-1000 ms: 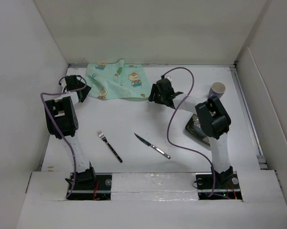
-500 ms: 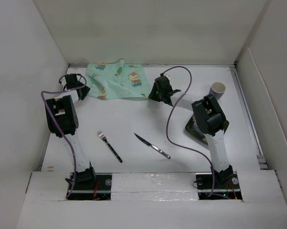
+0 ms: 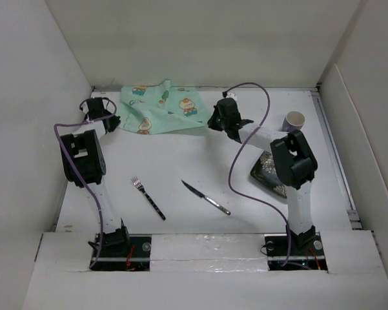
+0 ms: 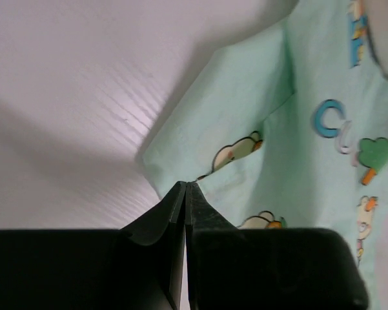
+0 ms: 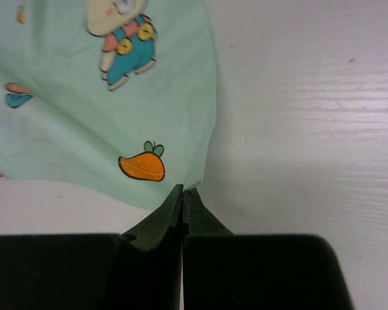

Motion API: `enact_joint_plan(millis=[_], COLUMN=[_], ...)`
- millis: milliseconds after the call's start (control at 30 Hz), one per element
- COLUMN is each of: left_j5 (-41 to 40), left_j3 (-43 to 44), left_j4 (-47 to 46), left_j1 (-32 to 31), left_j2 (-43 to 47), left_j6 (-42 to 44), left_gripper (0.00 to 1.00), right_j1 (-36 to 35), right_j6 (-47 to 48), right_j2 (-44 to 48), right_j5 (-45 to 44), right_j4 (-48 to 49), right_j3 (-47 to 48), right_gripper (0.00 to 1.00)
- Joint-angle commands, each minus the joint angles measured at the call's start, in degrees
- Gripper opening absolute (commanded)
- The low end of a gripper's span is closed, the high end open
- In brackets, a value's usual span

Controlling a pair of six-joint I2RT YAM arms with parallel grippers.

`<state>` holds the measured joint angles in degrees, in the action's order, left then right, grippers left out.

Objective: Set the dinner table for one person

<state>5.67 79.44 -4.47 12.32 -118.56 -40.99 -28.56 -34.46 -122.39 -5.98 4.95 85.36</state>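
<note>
The left end effector [image 4: 185,184] has its two dark fingers pressed flat together with no gap, nipping the near left corner of the mint-green placemat [image 4: 297,161]; the right end effector [image 5: 183,188] is closed the same way, its tips meeting on the cloth's near right corner, just below a printed orange carrot; from overhead the two sit well apart, one at each end of the placemat's near edge, so the cloth stretches between them; the placemat itself lies at the far side of the tabletop [image 3: 181,161], close to the back wall, rumpled, with a fold standing up along its far edge and cartoon figures showing on its face; the tabletop is the broad matte white surface under everything, walled in white on the left, right and back, with both arm bases at its near edge; nearer the bases, a fork [image 3: 148,198] and a knife [image 3: 205,197] lie side by side but apart, both angled; on the right a white cup [image 3: 295,120] stands upright near the far corner; a dark patterned plate [image 3: 266,171] lies in front of it, partly hidden behind the right arm.
</note>
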Motion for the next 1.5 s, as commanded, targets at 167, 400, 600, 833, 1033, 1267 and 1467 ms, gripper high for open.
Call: enact_joint_plan(millis=[167,400,600,833,1033,1267,1467], left_j5=[-3.20,-2.17,-1.54,-7.14,-12.61,-11.91,-15.49], left_j3=[1.07,-9.55,-12.12,-1.67,8.26,14.51,17.85], left_j4=[-2.12,-1.59,-4.85,2.34,7.72,11.67,14.66], left_j1=[-5.62,-12.83,-21.28,-21.90,-21.90,-21.90,-19.70], left_j2=[22.39,18.46,13.72,4.14,-4.21,-8.08,2.78], left_j6=[3.55,1.44,2.93,5.22,5.75,7.24,11.62], left_gripper=[0.00,0.40,0.48,0.47,0.39,0.00,0.00], right_j1=[-1.24,1.49,2.01,2.01,2.54,3.60,4.99], right_j6=[10.46,7.82,10.64,11.25,11.52,11.69,12.22], right_j2=[24.63,27.56,27.03,27.03,26.76,26.94,27.47], right_j5=[-10.71,-9.94,-9.93,-8.79,-8.26,-7.12,-7.21], right_j4=[4.92,6.39,4.02,4.19,3.31,2.87,2.52], right_j3=[-5.90,-17.51,-14.00,-11.45,-10.92,-10.13,-11.18], right_gripper=[0.00,0.00,0.00,0.00,0.00,0.00,0.00])
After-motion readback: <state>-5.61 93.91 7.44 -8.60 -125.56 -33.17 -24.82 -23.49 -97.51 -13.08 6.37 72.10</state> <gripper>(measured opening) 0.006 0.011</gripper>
